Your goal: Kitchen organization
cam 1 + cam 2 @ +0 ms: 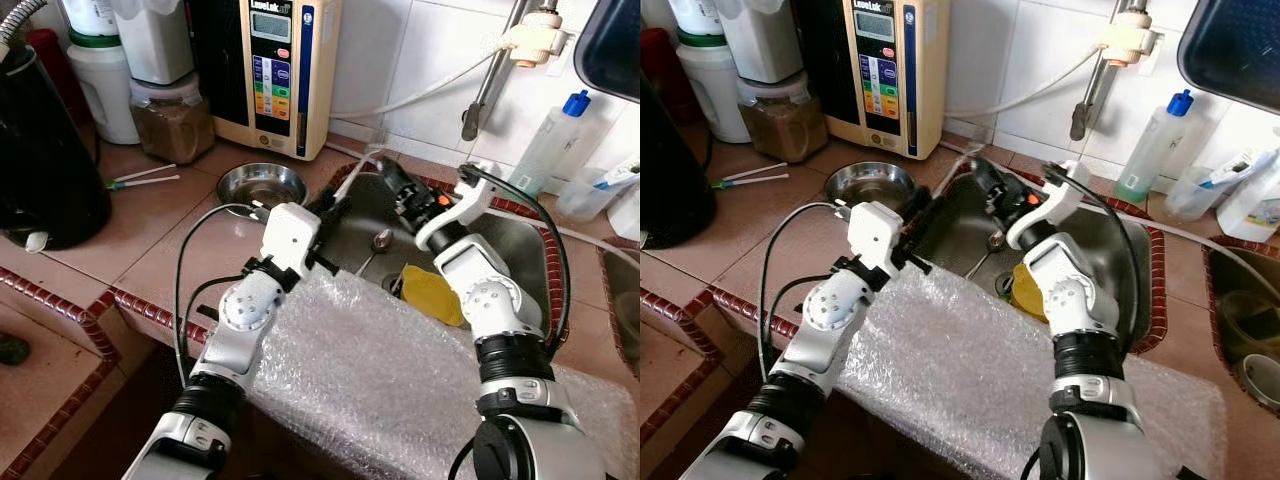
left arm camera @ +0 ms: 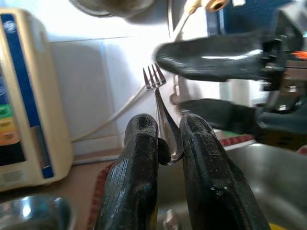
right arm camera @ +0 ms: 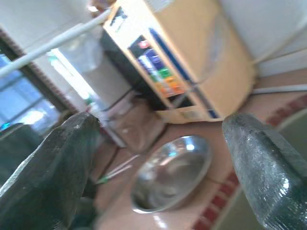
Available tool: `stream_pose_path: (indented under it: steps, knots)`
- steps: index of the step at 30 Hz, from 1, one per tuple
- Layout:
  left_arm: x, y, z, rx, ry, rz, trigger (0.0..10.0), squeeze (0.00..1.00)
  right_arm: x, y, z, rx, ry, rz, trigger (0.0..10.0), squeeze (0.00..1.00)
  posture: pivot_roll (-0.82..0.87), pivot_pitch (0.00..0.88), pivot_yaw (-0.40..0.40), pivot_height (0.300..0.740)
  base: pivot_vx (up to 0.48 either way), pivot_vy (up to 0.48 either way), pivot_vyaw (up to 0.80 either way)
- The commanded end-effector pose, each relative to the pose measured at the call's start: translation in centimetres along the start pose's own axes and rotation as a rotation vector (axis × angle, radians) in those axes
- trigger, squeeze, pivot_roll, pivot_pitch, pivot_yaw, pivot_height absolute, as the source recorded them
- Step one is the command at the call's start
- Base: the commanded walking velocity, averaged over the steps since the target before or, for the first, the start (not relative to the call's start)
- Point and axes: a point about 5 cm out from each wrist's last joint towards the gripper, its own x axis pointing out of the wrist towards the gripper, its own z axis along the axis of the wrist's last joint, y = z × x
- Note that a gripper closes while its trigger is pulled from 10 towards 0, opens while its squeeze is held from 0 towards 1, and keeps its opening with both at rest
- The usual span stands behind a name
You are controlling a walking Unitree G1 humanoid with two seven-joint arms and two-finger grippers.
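My left gripper (image 1: 335, 205) is shut on a steel fork (image 2: 160, 108) and holds it tines-up over the left edge of the sink (image 1: 525, 245). In the left wrist view the handle is pinched between both black fingers (image 2: 139, 158). My right gripper (image 1: 397, 182) hovers open just beyond it, over the sink's back left corner, with nothing between its fingers (image 3: 259, 163). A steel bowl (image 1: 262, 185) rests on the tiled counter left of the sink. In the basin lie a spoon (image 1: 380, 242) and a yellow cloth (image 1: 432, 293).
Bubble wrap (image 1: 370, 370) covers the counter's front edge under my arms. A beige water unit (image 1: 280, 70), a jar of brown powder (image 1: 172, 125) and a black appliance (image 1: 45, 160) stand at the back left. The tap (image 1: 488, 95) and a soap bottle (image 1: 550, 140) are behind the sink.
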Motion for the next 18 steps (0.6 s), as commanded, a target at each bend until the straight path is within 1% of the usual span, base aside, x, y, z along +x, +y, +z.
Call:
stream_pose_path:
  steps: [1,5,6,7,9,10,12,18]
  knots:
    - [0.7,-0.5,0.6,0.001,-0.022,-0.034,0.0,0.0,0.0,0.4,0.3,0.005,0.005,0.031,10.0,0.0,0.02,0.0,-0.053,0.74,0.0,0.0,0.0]
    - [0.9,-0.8,0.8,-0.002,-0.032,-0.042,0.0,0.0,0.1,0.5,-0.1,0.003,0.019,0.027,10.0,0.0,0.02,0.0,-0.054,0.74,0.0,0.0,0.0]
    - [1.0,-0.9,0.9,-0.006,-0.039,-0.044,0.0,0.0,0.2,0.4,-0.2,0.006,0.019,0.01,3.2,0.0,0.02,0.0,-0.056,0.74,0.0,0.0,0.0]
    - [1.0,-1.0,1.0,-0.007,-0.041,-0.046,0.0,0.0,0.2,0.3,-0.2,0.004,0.015,-0.002,0.0,0.0,0.03,0.0,-0.057,0.74,0.0,0.0,0.0]
    - [1.0,-1.0,1.0,-0.007,-0.042,-0.047,0.0,0.0,0.2,0.2,-0.2,0.003,0.012,-0.01,0.0,0.0,0.03,0.0,-0.057,0.74,0.0,0.0,0.0]
    - [0.9,-1.2,0.9,-0.009,-0.042,-0.053,0.0,0.0,0.2,-0.7,0.0,0.001,-0.007,-0.081,0.0,0.0,0.03,0.0,-0.059,0.74,0.0,0.0,0.0]
    - [0.8,-1.2,0.8,-0.01,-0.039,-0.056,0.0,0.0,0.1,-1.3,0.2,-0.001,-0.025,-0.138,0.0,0.0,0.03,0.0,-0.059,0.74,0.0,0.0,0.0]
    - [0.8,-1.3,0.8,-0.01,-0.037,-0.057,0.0,0.0,0.1,-1.8,0.5,-0.005,-0.037,-0.183,0.0,0.0,0.03,0.0,-0.059,0.74,0.0,0.0,0.0]
